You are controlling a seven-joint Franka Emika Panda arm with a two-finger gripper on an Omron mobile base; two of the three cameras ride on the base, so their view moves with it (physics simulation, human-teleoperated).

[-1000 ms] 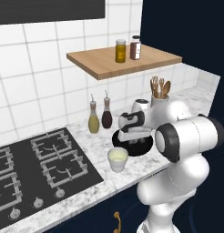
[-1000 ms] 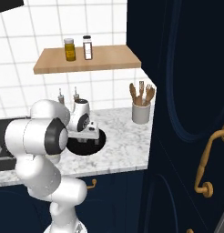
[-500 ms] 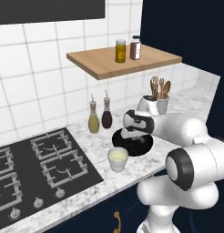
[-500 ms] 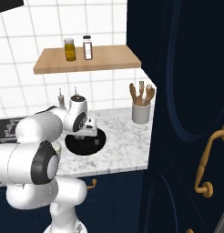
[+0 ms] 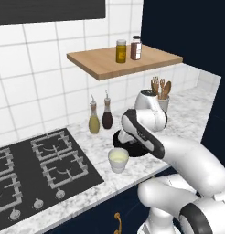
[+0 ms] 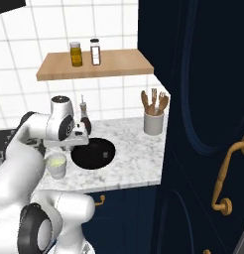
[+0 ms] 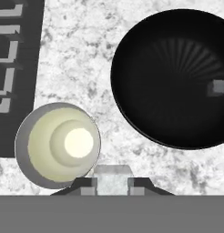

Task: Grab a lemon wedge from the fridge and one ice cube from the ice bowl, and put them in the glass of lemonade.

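Observation:
My gripper (image 7: 113,183) hangs above the marble counter, shut on a whitish ice cube (image 7: 113,174) held between its fingertips. The glass of lemonade (image 7: 59,144) stands just beside and below it, pale yellow liquid visible from above; it also stands at the counter's front (image 5: 118,159) (image 6: 56,164). The black ice bowl (image 7: 177,77) sits on the other side, with one more ice cube (image 7: 219,86) inside. In the right base view my hand hovers between the glass and the ice bowl (image 6: 93,152). The lemon wedge and the fridge are out of view.
Two oil bottles (image 5: 99,119) stand by the tiled wall behind the bowl. A white utensil holder (image 6: 153,122) sits to the right. The black stove (image 5: 36,164) lies left of the glass. A wooden shelf (image 5: 123,59) hangs overhead. A tall navy cabinet (image 6: 203,124) bounds the right.
The arm has swung left from over the ice bowl toward the glass, carrying the ice cube. The gripper stayed shut.

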